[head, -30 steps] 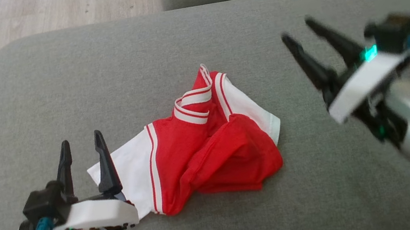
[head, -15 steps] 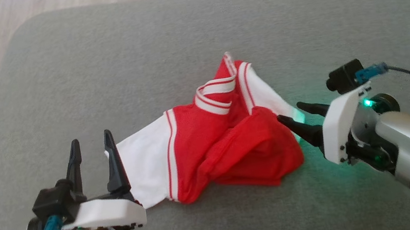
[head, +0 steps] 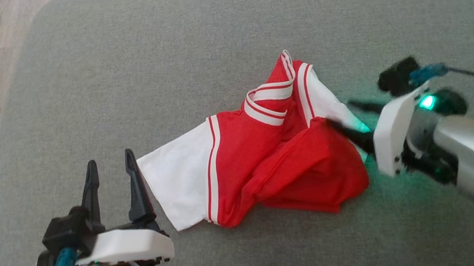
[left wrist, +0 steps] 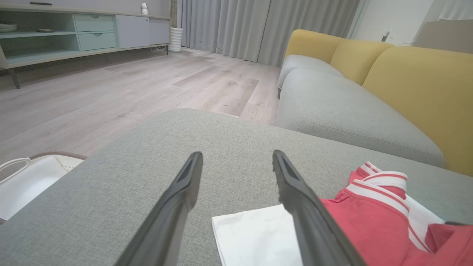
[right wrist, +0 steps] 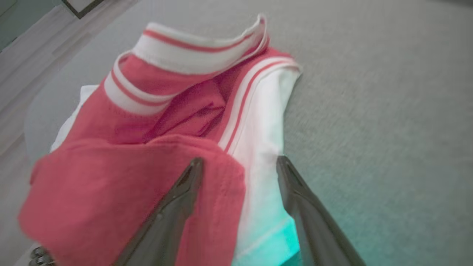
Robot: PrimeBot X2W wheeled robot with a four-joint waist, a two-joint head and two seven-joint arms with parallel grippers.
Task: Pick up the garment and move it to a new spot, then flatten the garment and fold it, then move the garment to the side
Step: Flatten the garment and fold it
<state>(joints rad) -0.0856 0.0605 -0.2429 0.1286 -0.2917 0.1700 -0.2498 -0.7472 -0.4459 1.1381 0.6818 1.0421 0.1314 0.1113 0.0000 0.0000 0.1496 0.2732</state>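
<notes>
Garment (head: 271, 161), head view: crumpled red-and-white jersey at the middle of the cushion (head: 153, 45), seemingly light and limp. Right gripper (head: 340, 113), blurred, jaws apart, right of that middle; left gripper (head: 107, 158), also apart, toward its near left. Left wrist view: white corner (left wrist: 255, 236) cut off. Right wrist view: fingers (right wrist: 177, 207) straddle the white edge (right wrist: 258, 192), not holding it; underlayers hidden

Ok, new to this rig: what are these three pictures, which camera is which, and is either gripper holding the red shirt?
It's a two-armed robot. The head view looks down from its head; each wrist view looks out from one arm's wrist. A crumpled red and white garment lies on a grey sofa cushion. The left gripper hovers open at its white end, holding nothing. The right gripper, open, straddles the garment's edge, not closed on it.
</notes>
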